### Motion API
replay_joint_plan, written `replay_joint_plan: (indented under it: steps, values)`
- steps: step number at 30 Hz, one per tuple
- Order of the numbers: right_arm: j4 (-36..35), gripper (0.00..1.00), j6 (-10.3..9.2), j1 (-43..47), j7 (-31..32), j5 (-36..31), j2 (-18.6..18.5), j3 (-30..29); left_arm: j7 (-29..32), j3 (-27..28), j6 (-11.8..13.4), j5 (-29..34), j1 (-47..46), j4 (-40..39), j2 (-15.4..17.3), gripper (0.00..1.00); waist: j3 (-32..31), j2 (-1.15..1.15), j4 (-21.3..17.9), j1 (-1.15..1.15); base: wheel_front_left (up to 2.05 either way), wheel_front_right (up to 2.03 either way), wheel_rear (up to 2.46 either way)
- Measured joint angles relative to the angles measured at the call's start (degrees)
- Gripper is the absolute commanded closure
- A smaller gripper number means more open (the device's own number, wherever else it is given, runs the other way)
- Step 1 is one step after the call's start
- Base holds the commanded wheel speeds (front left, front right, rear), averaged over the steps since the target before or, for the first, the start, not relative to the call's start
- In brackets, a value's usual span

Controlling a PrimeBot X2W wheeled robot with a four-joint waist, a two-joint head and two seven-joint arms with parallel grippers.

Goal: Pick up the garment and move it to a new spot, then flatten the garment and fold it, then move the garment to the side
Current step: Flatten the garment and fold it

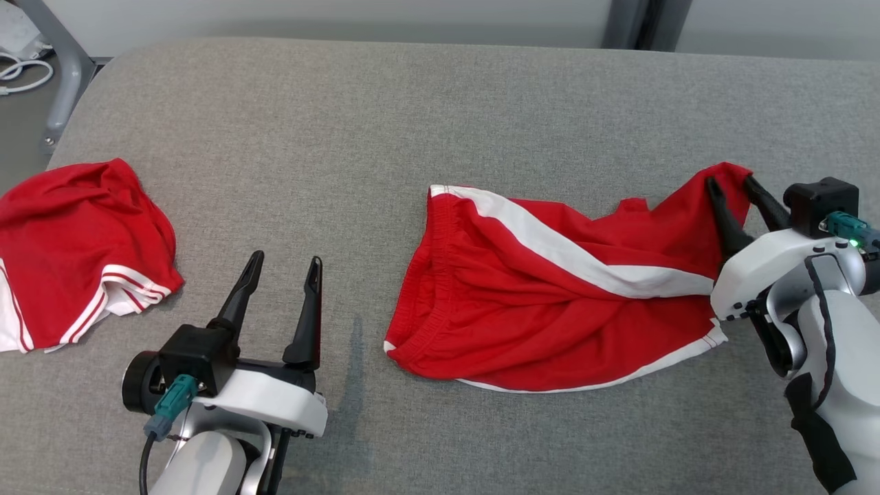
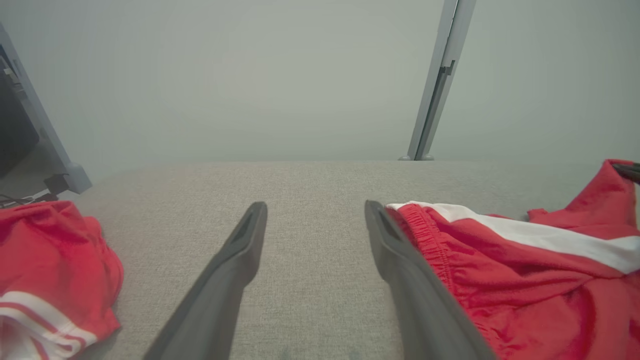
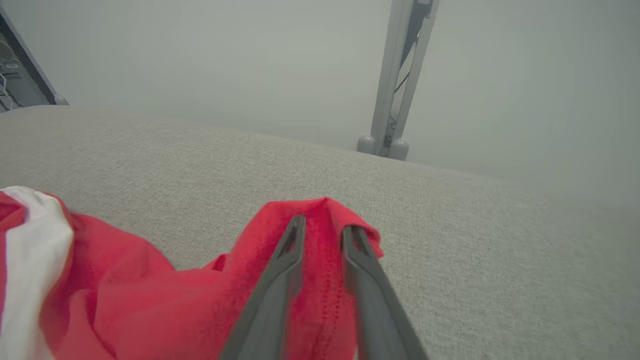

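At the far left, past the corner of the grey cloth table (image 1: pixel 412 103), a white cable (image 1: pixel 24 72) lies on the floor next to a grey metal leg (image 1: pixel 65 75). On the table's left edge sits a second pair of shorts (image 1: pixel 75 254). It is red with thin white stripes on the hem, and it is all bunched up.

Next comes the left gripper (image 1: pixel 287 258), low down and near the robot. Its pale arm comes up from the bottom edge. Its two long dark fingers point away from the robot and tip a little to the right. The fingers are spread wide with only bare table between them, and they hold nothing. A teal plug (image 1: pixel 168 405) with a black wire sticks out of its left side. This gripper sits between the two pairs of shorts and touches neither one.

Right of the middle lie the red shorts (image 1: pixel 550 302), spread out but wrinkly. The stretchy waistband is on the left end. A wide white band runs slantwise across the top, and a thin white line runs along the near edge.

At the far right, the right gripper (image 1: pixel 730 180) reaches to the far right corner of the red shorts. Its white wrist leans in over the cloth, and a small green light (image 1: pixel 854 242) glows on it. That corner of the cloth stands up in a little peak around the fingertips. The two fingers are a little apart, and red cloth shows in the gap.
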Motion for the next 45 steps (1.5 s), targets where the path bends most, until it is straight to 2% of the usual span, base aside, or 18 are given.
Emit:
replay_joint_plan:
  steps: [7,12,16,21,33,40,45]
  values:
    - [5.3,0.0,0.0,0.6,-5.5,2.9,0.4,-2.9,-0.6,0.2,-0.1,-0.4,0.1,1.1,0.2,0.0,-1.2,0.0,-1.4,0.0,0.0,0.0,0.0]
    - [3.7,0.0,0.0,5.1,-7.4,3.9,-0.1,-6.3,-0.6,0.9,0.3,-0.5,0.7,1.1,1.0,0.0,-2.4,0.0,-3.2,0.0,0.0,0.0,0.0]
    - [-0.8,0.0,0.0,9.3,-7.9,2.9,-0.2,-9.3,-0.6,1.5,1.0,-0.9,1.8,0.7,1.7,0.0,-3.6,0.0,-4.8,0.0,0.0,0.0,0.0]
    - [-8.9,0.0,0.0,14.4,-7.9,0.3,1.6,-11.1,-0.3,2.0,1.6,-1.2,3.3,-0.2,2.8,0.0,-5.3,0.0,-6.8,0.0,0.0,0.0,0.0]
    - [-28.8,0.0,0.0,29.8,0.5,-3.8,6.7,-10.4,1.5,1.9,3.1,-1.4,8.4,-2.4,4.9,0.0,-10.8,0.0,-9.5,0.0,0.0,0.0,0.0]
    - [-35.6,0.0,0.0,35.9,4.2,-3.9,7.9,-11.0,2.5,1.8,4.1,-1.5,10.8,-4.2,5.6,0.0,-13.0,0.0,-10.0,0.0,0.0,0.0,0.0]
    - [-37.8,0.0,0.0,37.2,5.4,-4.2,8.3,-11.7,3.0,1.7,4.5,-1.5,10.9,-5.0,5.8,0.0,-13.2,0.0,-10.1,0.0,0.0,0.0,0.0]
